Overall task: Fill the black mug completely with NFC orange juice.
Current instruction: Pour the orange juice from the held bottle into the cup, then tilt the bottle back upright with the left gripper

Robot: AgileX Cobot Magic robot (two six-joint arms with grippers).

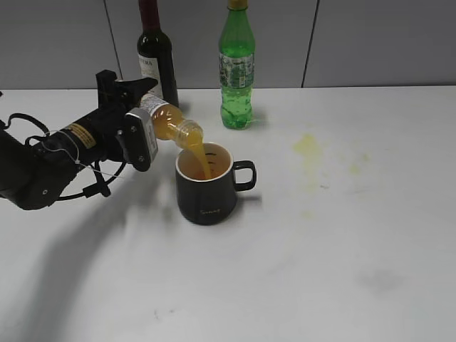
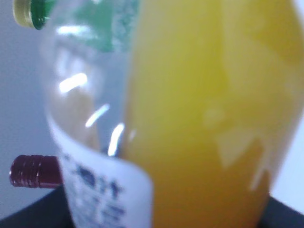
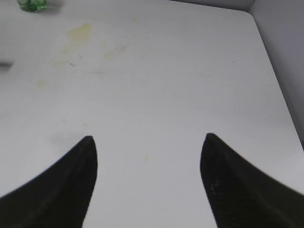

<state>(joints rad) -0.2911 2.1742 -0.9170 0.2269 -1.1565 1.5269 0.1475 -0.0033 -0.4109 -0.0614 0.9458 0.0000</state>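
Nearest the exterior camera the white counter [image 1: 299, 285] lies bare, marked only by faint smudges and yellowish stains toward the right. Further in stands the black mug [image 1: 207, 183], upright, handle pointing right, cream inside showing. Above its left rim the left gripper [image 1: 147, 114] holds the small clear bottle [image 1: 169, 122] tipped neck-down, fingers clamped on its labelled body; the left wrist view is filled with the bottle, roughly half of it looking cloudy orange. A stream of NFC orange juice [image 1: 200, 158] runs from the neck into the mug, landing inside the rim, so pouring is under way. The level within the mug is hard to read, though white wall shows above the liquid, so I judge it not yet full; more pouring is left, then righting the bottle. The right gripper [image 3: 148, 142] hovers over open counter, fingers apart, holding nothing. Farthest back, near the wall, stand the dark wine bottle [image 1: 156, 50] and the green soda bottle [image 1: 236, 68]
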